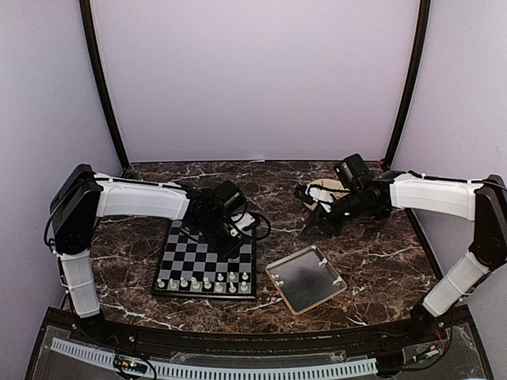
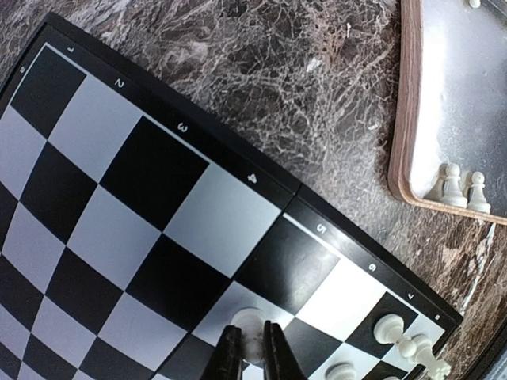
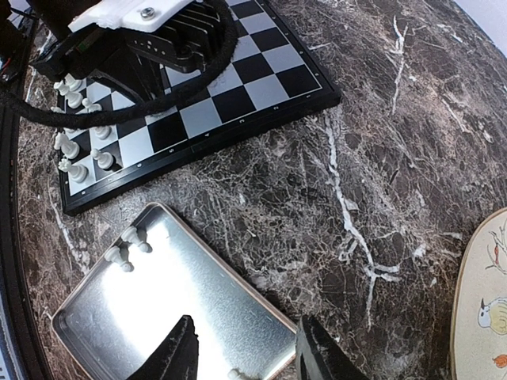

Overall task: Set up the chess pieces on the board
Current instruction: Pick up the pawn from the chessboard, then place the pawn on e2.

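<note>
Left gripper (image 2: 252, 358) pinches one white piece (image 2: 249, 323) on the board (image 2: 150, 170).

The gripper is closed on the little piece, which stands up straight on a light square near the numbered edge. Other chess pieces (image 1: 203, 281) stand in rows along the board's near side. A few spare pieces (image 3: 127, 247) lie in the metal tray (image 3: 198, 301) on the counter (image 3: 380, 182), just right of the board. The right gripper (image 3: 245, 356) hangs open over that tray, so it is the nearer one for those.
</note>
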Tool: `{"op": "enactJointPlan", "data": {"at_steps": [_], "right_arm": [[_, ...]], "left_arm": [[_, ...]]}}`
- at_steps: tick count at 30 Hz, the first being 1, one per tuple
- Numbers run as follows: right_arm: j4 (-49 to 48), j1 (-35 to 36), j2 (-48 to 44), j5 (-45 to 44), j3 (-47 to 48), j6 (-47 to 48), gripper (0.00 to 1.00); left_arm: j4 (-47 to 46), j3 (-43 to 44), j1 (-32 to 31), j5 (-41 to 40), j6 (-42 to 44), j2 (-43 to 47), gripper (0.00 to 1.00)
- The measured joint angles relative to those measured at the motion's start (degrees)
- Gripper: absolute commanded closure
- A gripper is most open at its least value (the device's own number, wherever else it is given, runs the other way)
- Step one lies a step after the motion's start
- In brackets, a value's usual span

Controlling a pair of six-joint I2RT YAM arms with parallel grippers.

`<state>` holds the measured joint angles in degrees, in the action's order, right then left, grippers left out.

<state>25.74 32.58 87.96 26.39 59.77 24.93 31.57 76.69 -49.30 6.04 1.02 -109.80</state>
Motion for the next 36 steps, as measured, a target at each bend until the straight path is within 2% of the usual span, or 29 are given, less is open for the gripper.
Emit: {"op": "enactJointPlan", "data": {"at_steps": [13, 36], "right_arm": [[0.07, 0.0, 0.09, 1.29, 0.02, -0.02, 0.57], [1.25, 0.0, 0.96, 2.4, 0.68, -0.02, 0.57]], "left_arm": [[4.63, -8.17, 0.0, -1.68, -0.09, 11.1, 0.91], [8.92, -11.65, 0.0, 1.6, 0.42, 11.26, 0.9]]}}
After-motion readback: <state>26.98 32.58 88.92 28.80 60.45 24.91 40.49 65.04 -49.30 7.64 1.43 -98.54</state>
